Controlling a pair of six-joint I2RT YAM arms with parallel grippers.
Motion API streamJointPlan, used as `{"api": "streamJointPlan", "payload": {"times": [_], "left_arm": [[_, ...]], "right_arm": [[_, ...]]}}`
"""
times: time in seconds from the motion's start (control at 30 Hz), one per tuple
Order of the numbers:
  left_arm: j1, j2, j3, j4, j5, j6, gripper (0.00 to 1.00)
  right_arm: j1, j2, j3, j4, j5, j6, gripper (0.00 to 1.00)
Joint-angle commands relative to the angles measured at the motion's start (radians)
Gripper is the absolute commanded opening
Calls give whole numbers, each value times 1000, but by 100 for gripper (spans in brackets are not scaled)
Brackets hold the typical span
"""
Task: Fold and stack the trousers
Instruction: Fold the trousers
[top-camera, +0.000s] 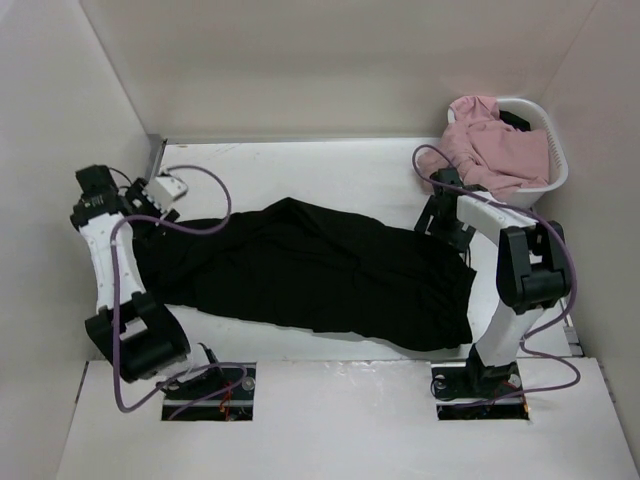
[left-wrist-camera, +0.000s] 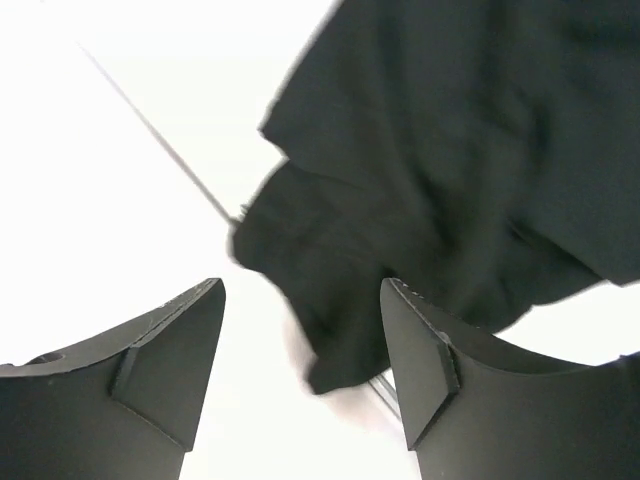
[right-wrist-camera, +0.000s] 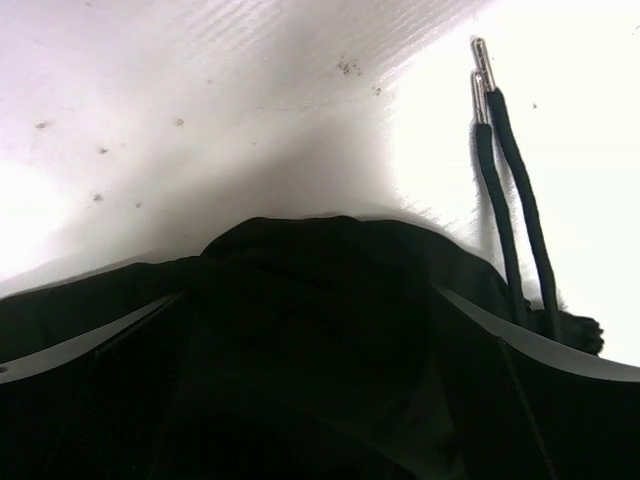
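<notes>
Trousers (top-camera: 320, 270): black, lying loosely spread across the middle of the white table (top-camera: 330, 165). They run from beside the left arm to the right arm, and the cloth is rumpled and not squared.

Left gripper (left-wrist-camera: 300, 290): jaws stand apart with nothing clamped. In the left wrist view the two dark fingers (left-wrist-camera: 160, 370) frame a bunched end of the trousers (left-wrist-camera: 420, 180) lying on the table just beyond the tips. In the overhead view this gripper (top-camera: 155, 212) sits at the left end of the garment.

Right gripper (right-wrist-camera: 310, 292): jaws spread wide. A mound of black cloth (right-wrist-camera: 320, 300) lies between and below the fingers; that view is dark there, so contact with the pads cannot be confirmed, but the cloth does not look squeezed. In the overhead view it (top-camera: 440, 225) is over the right end of the trousers.

Drawstring (right-wrist-camera: 510, 200): two thin dark cords with metal tips, lying side by side on the bare table, running out from the cloth at the right of the right wrist view.

Far right corner: a white laundry basket (top-camera: 555, 165) holding pink cloth (top-camera: 495, 150), apart from the trousers.
</notes>
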Motion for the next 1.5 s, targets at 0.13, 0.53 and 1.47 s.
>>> {"api": "streamJointPlan", "payload": {"times": [0.13,0.53,1.47], "left_arm": [[-11,354,202,80,-43,-307,59],[-51,698,308,274,-250,-419,60],[-133,685,271,347,-194,-541,0]], "right_arm": [[-1,63,17,-14,8,17,100],[-12,54,-33,17,-21,37,77],[-34,-33,2,46,-9,11,6]]}}
